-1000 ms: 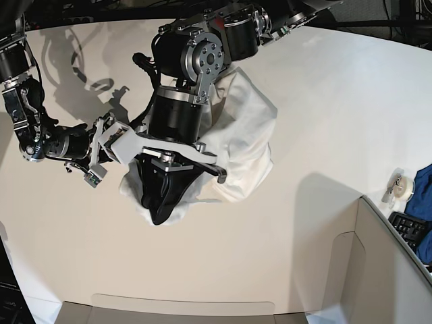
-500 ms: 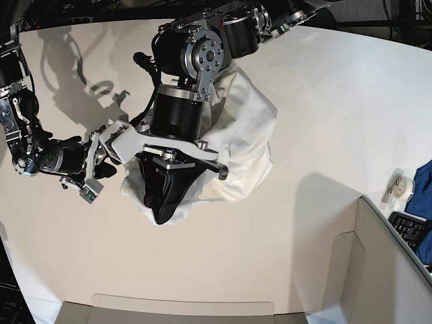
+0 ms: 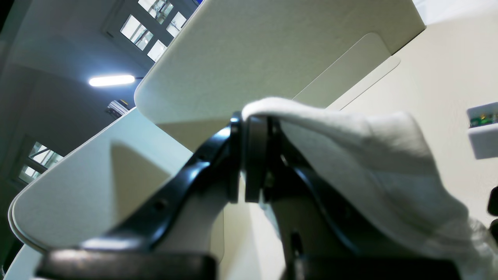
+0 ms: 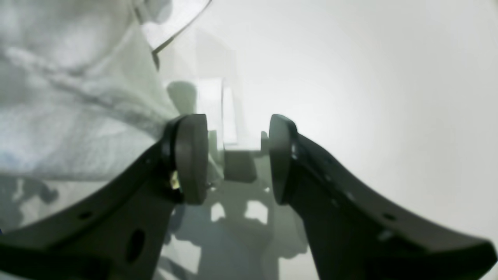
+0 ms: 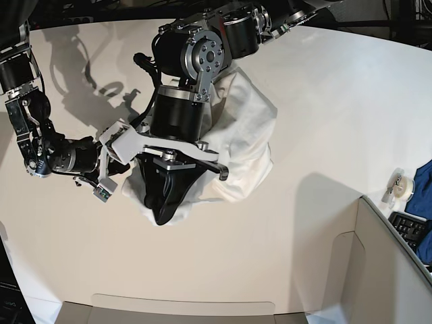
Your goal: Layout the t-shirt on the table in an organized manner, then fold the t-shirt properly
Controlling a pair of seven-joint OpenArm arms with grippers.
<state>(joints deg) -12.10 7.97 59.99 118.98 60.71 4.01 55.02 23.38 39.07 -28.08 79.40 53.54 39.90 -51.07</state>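
Since the earlier frame, the right arm [image 5: 61, 156] has swung back in toward the shirt's left edge. One counter [image 5: 324, 101] carries one crumpled white t-shirt [image 5: 246, 135], bunched under the left arm [image 5: 185, 101]. The left jaws [image 3: 249, 155] are pinched together on a fold of the shirt, which drapes over one side. The right jaws [image 4: 232, 159] stand narrowly apart and empty, the cloth just beside one finger [image 4: 190, 155].
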